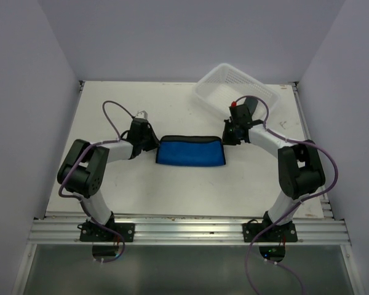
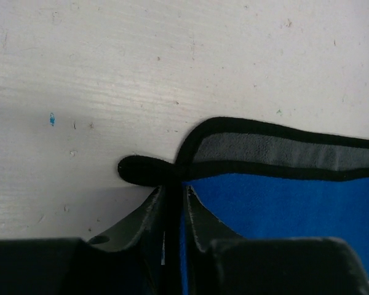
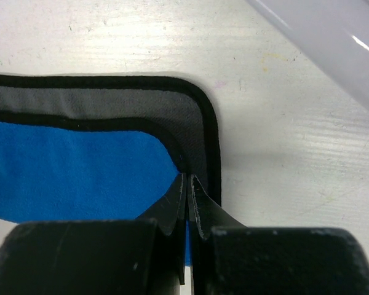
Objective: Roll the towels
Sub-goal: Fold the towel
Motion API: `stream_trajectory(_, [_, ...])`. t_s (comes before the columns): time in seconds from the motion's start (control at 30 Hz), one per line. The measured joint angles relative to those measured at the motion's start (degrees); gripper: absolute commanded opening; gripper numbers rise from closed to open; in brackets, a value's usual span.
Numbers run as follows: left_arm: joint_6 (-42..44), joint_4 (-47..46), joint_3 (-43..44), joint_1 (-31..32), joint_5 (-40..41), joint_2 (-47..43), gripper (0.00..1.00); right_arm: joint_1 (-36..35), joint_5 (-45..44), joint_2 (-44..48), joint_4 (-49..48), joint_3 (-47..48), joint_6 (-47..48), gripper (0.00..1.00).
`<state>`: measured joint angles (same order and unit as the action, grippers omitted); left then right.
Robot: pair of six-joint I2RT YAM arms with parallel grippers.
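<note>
Left gripper (image 2: 174, 189) and right gripper (image 3: 188, 178) jaws clamp the bright blue black-edged towel (image 1: 191, 153) by its ends; roll evenly, cloth taut.

The white table (image 1: 141, 110) has small marks and scratches on its surface. A blue towel (image 1: 191, 152) with black edging lies folded near the middle. A white perforated basket (image 1: 234, 80) stands at the far right corner, turned askew.
</note>
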<state>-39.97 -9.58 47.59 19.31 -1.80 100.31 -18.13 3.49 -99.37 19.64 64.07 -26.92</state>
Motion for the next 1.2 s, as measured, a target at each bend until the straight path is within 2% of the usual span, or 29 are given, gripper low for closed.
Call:
stream_trajectory(0.17, [0.13,0.00,0.15,0.00,-0.09,0.42,0.00,0.02,0.00,0.00,0.00,0.00,0.00,0.00])
stream_trajectory(0.63, [0.13,1.11,0.13,0.61,2.73,-4.13,0.00,-0.15,-2.08,0.00,0.87,1.86,0.20,0.00])
stream_trajectory(1.2, [0.17,1.53,3.98,1.09,4.55,-2.97,0.00,-0.20,-5.75,-3.89,3.54,7.06,0.61,0.00])
